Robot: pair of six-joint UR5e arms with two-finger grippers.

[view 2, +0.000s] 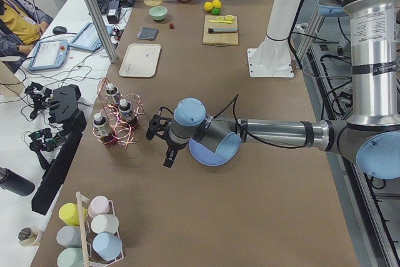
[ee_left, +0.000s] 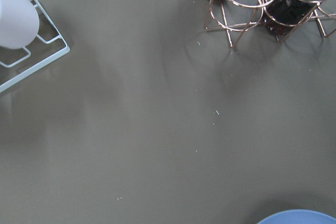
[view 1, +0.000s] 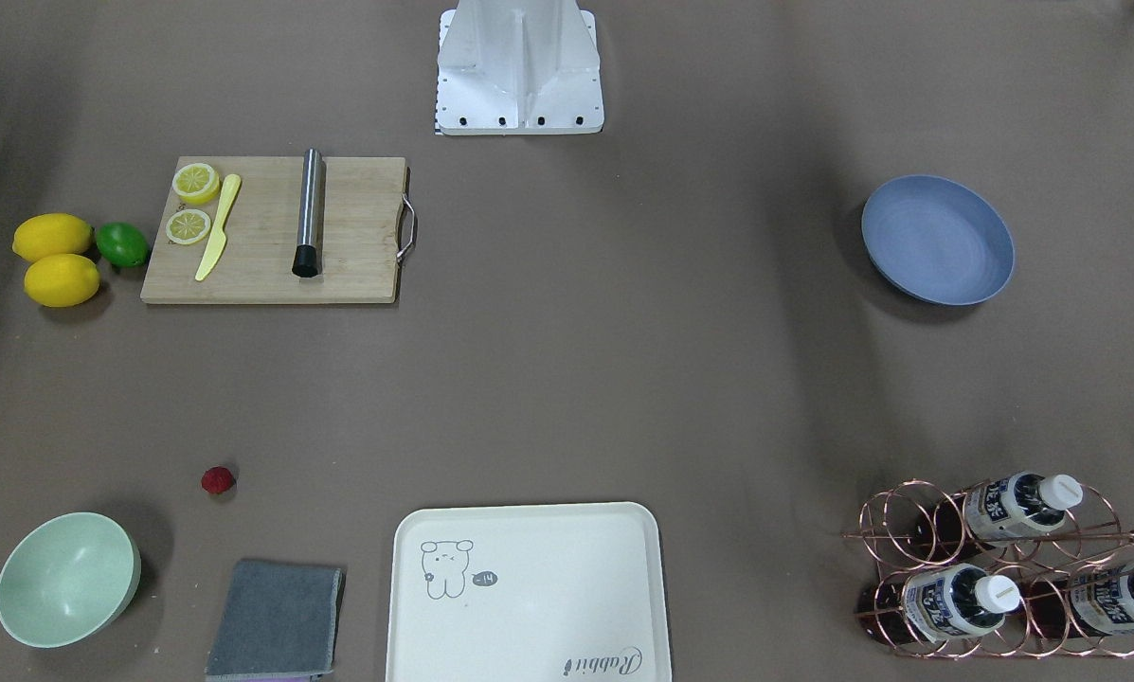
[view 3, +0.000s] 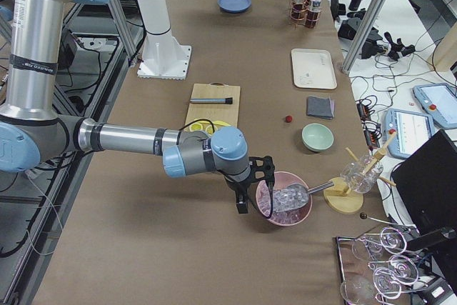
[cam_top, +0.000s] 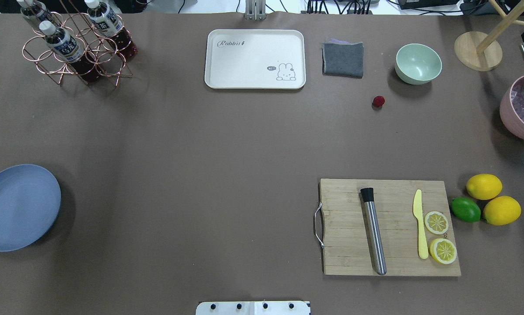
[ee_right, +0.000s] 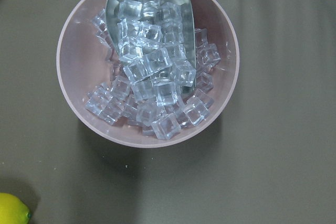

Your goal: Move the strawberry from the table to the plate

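Your left gripper (view 2: 164,145) and right gripper (view 3: 246,194) show only in the two side views, and both are spread open. The strawberry (view 1: 217,480) lies alone on the table (view 1: 623,379), on the robot's right half and toward the far side from its base. Nothing touches it. Nearest to it are the pale green bowl (view 1: 66,578) and the folded grey cloth (view 1: 278,620), both a little farther from the robot, with the cream tray (view 1: 527,592) beyond the cloth toward the middle. Closer to the robot on that same side sits the cutting board (view 1: 273,230), with two lemons (view 1: 55,258) and a lime (view 1: 122,244) just beside it. The plate (view 1: 938,240) is well apart from the berry, over on the robot's left half, and it looks bare. Your left gripper hangs above the table just beside that plate, near the copper bottle rack (view 2: 115,120). Your right gripper hangs at the opposite end, over a pink bowl (ee_right: 71,93) filled with ice cubes (ee_right: 152,77) and a metal scoop.
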